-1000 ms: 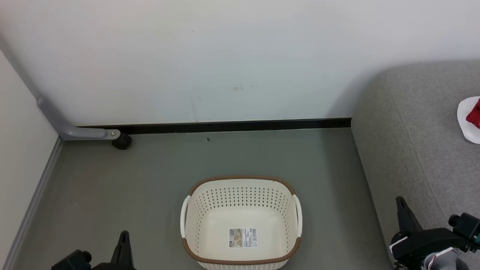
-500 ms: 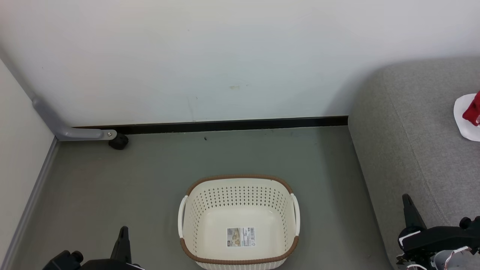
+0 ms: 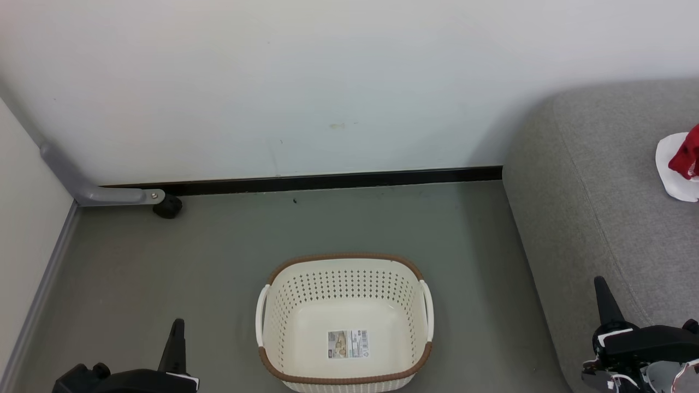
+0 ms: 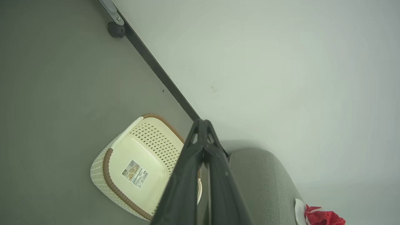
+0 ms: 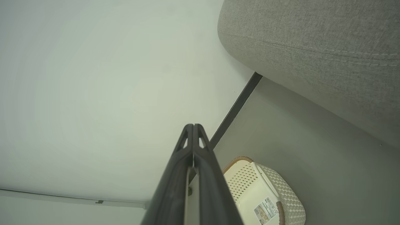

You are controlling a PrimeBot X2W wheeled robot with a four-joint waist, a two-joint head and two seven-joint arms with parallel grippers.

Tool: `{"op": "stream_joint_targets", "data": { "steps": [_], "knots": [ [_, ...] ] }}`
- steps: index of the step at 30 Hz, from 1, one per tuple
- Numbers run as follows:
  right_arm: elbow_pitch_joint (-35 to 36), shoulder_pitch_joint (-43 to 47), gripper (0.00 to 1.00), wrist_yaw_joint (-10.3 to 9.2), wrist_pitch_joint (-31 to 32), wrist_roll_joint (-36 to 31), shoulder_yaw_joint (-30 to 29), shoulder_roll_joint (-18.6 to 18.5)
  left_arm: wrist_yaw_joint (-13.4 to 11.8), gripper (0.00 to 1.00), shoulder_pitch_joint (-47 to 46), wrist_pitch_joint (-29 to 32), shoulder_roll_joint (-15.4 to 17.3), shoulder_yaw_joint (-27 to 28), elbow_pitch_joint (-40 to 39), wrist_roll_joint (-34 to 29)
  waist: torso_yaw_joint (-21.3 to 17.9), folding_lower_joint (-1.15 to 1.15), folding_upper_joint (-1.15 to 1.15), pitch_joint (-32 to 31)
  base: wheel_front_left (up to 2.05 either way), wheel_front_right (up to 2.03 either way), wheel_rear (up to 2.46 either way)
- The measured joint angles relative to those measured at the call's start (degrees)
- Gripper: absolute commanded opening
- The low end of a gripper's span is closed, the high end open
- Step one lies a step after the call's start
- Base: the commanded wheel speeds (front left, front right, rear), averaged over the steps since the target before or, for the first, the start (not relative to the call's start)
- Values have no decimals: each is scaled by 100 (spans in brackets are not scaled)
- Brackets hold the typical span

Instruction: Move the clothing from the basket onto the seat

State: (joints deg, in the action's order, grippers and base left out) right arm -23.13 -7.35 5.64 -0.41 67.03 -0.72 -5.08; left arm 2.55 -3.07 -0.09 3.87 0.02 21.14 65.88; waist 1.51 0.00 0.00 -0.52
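**Head view.** The basket (image 3: 344, 256) stands upright on the grey floor (image 3: 164, 273), low in the middle of the view, well apart from the black baseboard (image 3: 327, 182). Its bare inner bottom carries one label sticker (image 3: 348, 344) with a tan picture and a barcode; the print is too small to read. The seat (image 3: 600, 180) lies at the right, near the basket but not touching it. The clothing (image 3: 687, 155), red with a white part, lies on top of the seat at the right edge; any lettering is cut off. The left gripper (image 3: 177, 326) sits at the lower left, the right gripper (image 3: 602, 285) at the lower right, beside the seat's front edge. Each shows here as a single dark point, so finger spacing cannot be judged. A grey bracket (image 3: 82, 185) with a black wheel (image 3: 167, 206) sits at the left wall corner.

**Left wrist view.** The left gripper (image 4: 203, 123) has its fingers pressed together at the tips, with nothing between them. The basket (image 4: 107, 162), its sticker (image 4: 135, 174), the seat (image 4: 259, 181) and the clothing (image 4: 323, 217) on the seat are visible.

**Right wrist view.** The right gripper (image 5: 193, 126) has its fingers closed tip to tip, holding nothing. The basket (image 5: 281, 187) shows its sticker (image 5: 265, 211), unreadable. The seat (image 5: 312, 47) shows a stitched seam.
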Motion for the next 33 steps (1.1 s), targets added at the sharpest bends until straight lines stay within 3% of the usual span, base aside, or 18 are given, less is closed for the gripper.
{"op": "stream_joint_targets", "data": {
  "steps": [33],
  "knots": [
    [514,118,0,93,646,2282,-670,235,409,0,-116,614,-132,472,-323,2385,-145,0,0,58,0,0,0]
  ]
}}
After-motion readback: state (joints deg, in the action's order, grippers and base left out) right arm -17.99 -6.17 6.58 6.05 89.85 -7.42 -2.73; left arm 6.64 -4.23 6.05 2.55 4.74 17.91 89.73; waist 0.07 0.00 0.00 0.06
